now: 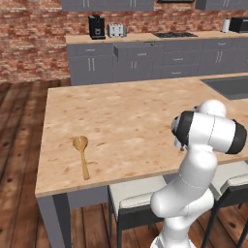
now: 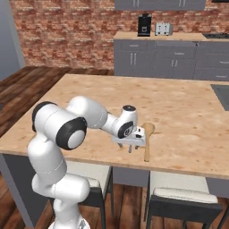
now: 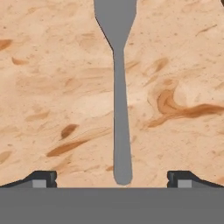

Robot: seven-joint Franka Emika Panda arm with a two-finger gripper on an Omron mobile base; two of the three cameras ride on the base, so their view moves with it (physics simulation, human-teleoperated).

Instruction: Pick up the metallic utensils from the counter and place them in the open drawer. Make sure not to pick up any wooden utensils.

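Pincer (image 2: 133,146) hangs low over the near edge of the tabletop (image 1: 135,116), its two dark tips spread wide with nothing between them. In the hand view those tips (image 3: 43,178) stand far apart at the bottom, and the silver fork (image 3: 119,87) lies flat on the pale wood midway between them, its handle end nearest the hand and its broader neck running away toward the top edge; the tines are cut off there. The tips do not touch the fork.

From the right base camera, a wooden spoon (image 2: 148,139) lies just beside the pincer on the side away from the arm, bowl pointing away from the near edge, handle toward it. The left base camera shows another wooden spoon (image 1: 82,155) near the front left corner of the tabletop, well apart from the arm, bowl away from the edge.

Below the near edge stand stools with pale cushions (image 1: 138,191).

Farther off, a dark sink (image 1: 230,86) is set into the tabletop on the right. Beyond the wooden floor, grey cabinets (image 1: 145,60) run along a brick wall, with one open drawer (image 1: 133,51) pulled out from their top row. On top sit a black coffee machine (image 1: 97,26), a toaster (image 1: 116,30) and a cooktop (image 1: 175,34).
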